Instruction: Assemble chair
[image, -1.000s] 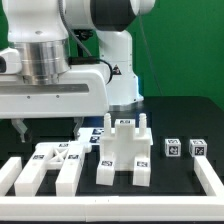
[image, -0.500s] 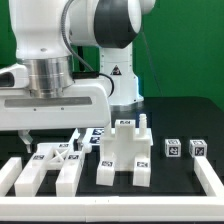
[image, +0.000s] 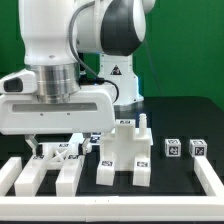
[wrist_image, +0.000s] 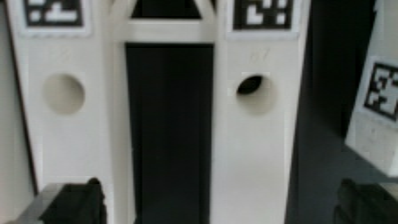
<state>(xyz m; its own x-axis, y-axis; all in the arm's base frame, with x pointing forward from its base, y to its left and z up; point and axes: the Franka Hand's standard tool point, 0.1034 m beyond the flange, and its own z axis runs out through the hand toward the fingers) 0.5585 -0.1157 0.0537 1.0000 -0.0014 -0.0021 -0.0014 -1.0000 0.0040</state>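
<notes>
Black table (image: 180, 115), plain white border rail (image: 120, 198) at its edge, green backdrop (image: 185, 45)
</notes>
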